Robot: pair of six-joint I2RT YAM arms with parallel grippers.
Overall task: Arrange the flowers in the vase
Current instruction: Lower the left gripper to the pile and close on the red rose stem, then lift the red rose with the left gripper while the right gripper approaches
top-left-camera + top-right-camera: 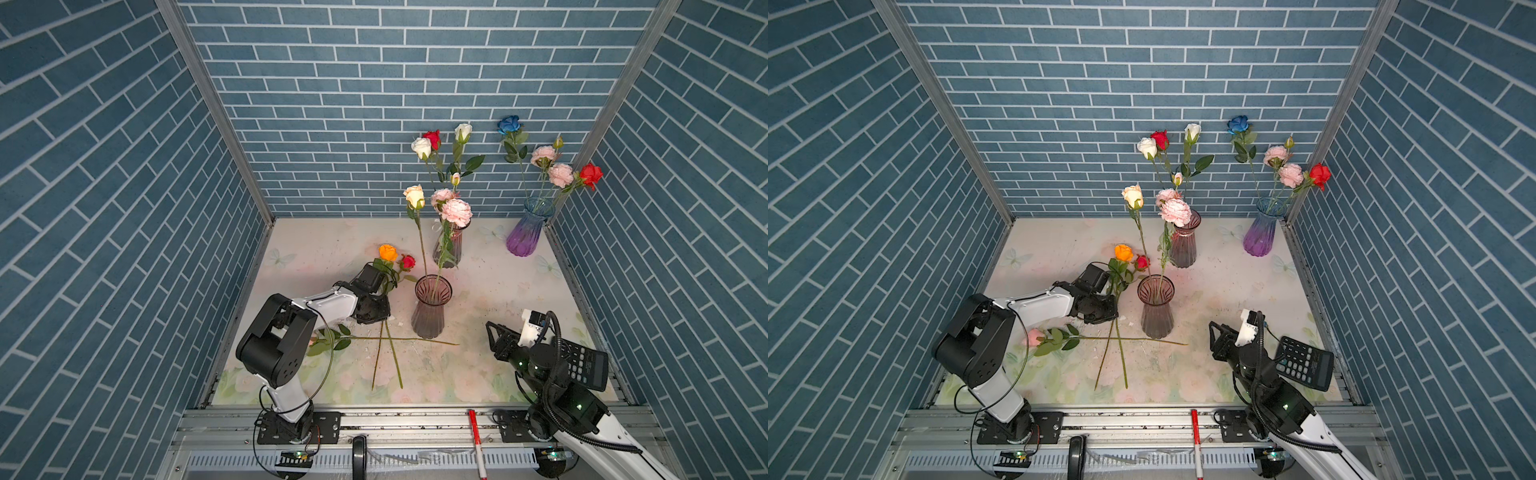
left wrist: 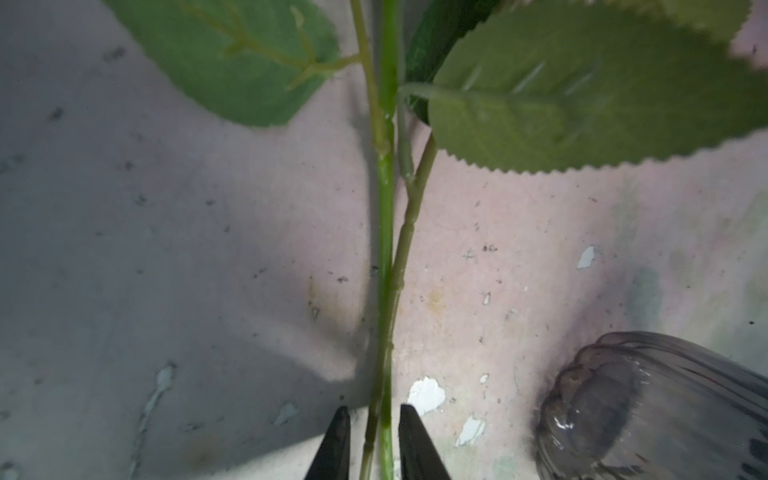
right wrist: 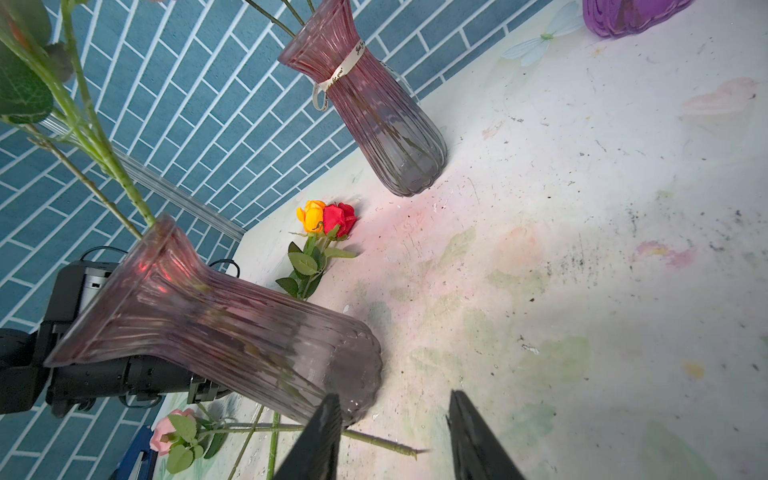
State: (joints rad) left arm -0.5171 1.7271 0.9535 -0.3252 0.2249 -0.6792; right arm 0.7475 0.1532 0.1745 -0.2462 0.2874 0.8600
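The left gripper [image 2: 374,409] straddles the paired stems of the orange rose [image 1: 388,252] and red rose [image 1: 408,262], which lie on the table [image 1: 498,282] just left of the near vase [image 1: 430,316]; its jaws sit close on both sides, but whether they pinch cannot be told; the right gripper [image 3: 395,432] hangs released and empty, right of that vase; a pink rose [image 1: 1034,336] lies nearer, its stem crossing theirs; other flowers [image 1: 457,210] stand in that vase, the far vase [image 1: 448,249] and the purple vase [image 1: 524,239].

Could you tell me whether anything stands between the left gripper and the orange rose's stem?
Nothing visible does: the left gripper straddles the stem of the orange rose, with that of the small red rose lying right beside it.
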